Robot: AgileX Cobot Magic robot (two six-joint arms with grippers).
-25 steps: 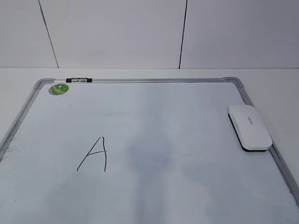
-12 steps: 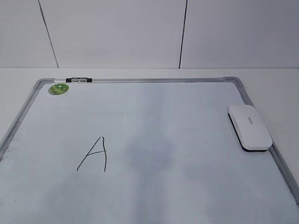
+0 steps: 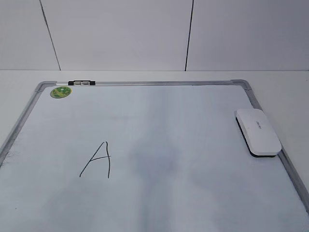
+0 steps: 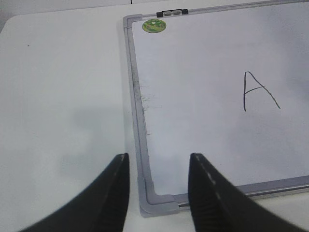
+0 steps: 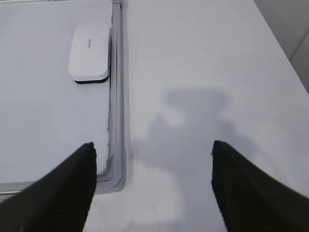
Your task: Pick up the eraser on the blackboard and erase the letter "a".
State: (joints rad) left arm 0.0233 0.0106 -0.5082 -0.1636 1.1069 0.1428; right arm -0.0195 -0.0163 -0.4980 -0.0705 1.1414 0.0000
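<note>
The eraser (image 3: 258, 132) lies flat on the board (image 3: 159, 125), white top up with its dark felt showing along the near edge, hard against the right frame rail and about midway along it; in the right wrist view the eraser (image 5: 90, 53) sits just inside that rail. The only letter visible is a capital "A" (image 3: 96, 160) in thin black marker on the left half, well apart from the eraser; no lowercase "a" can be made out. A green sticker (image 3: 61, 92) sits in the far left corner, with a small black-and-silver clip (image 3: 81, 83) on the top rail beside it. The left gripper (image 4: 158, 162) hovers over the board's near left corner, jaws apart and empty. The right gripper (image 5: 153, 150) hangs above the near right corner, jaws spread wide, holding nothing.
</note>
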